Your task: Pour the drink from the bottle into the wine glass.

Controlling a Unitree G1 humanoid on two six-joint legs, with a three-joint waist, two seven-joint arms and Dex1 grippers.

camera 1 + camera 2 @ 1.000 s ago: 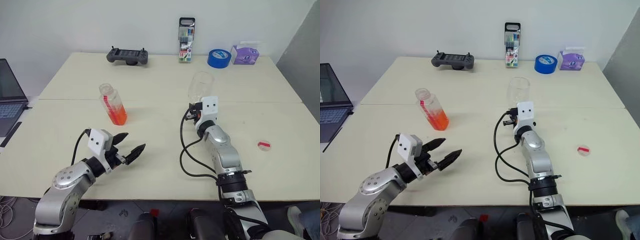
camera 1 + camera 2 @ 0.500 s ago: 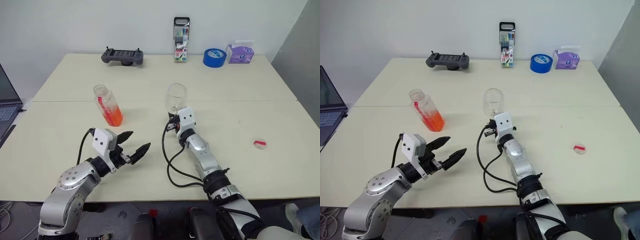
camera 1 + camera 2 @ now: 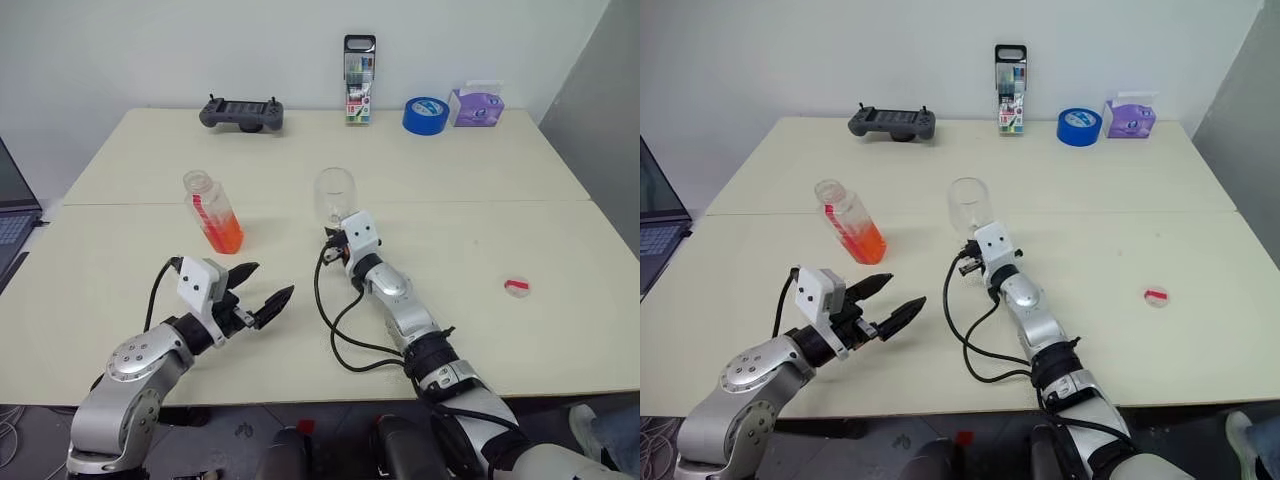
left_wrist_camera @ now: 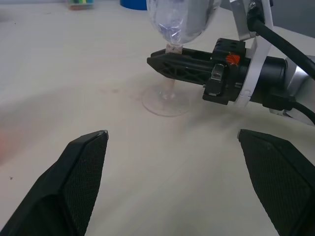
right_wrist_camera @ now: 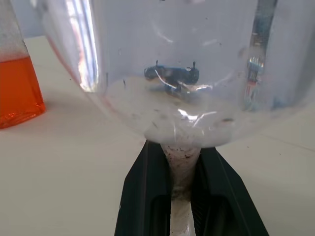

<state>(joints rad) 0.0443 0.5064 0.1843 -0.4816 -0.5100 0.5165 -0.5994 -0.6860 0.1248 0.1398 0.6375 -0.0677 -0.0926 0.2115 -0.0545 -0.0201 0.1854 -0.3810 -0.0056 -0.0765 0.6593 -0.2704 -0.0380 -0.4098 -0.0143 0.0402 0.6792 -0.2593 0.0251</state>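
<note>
The right gripper (image 4: 170, 66) is clamped on the thin stem of the wine glass (image 3: 334, 193), just under the rounded bowl. The glass stands upright near the middle of the cream table (image 3: 480, 190), its round foot resting on the tabletop, and its bowl holds no liquid. Seen from the right wrist, the two black fingers (image 5: 147, 196) press the stem from either side.

At about nine o'clock from the glass, a little apart from it, stands the bottle (image 3: 212, 210), capless and leaning a bit, with the orange drink (image 3: 224, 235) filling its lower part. Its red-and-white striped label runs down one side.

The left gripper (image 3: 258, 291) hovers over the table at about seven o'clock from the glass, fingers spread wide and grasping nothing, pointing toward the glass.

Along the far edge, from eleven to one o'clock of the glass, sit a grey handheld controller (image 3: 241, 112), a black-topped marker case (image 3: 359, 82), a roll of blue tape (image 3: 424, 115) and a purple tissue box (image 3: 477, 105). A small red-and-white cap (image 3: 516, 287) lies at roughly four o'clock from the glass, well apart. A laptop (image 3: 12, 222) edge shows at far nine o'clock.
</note>
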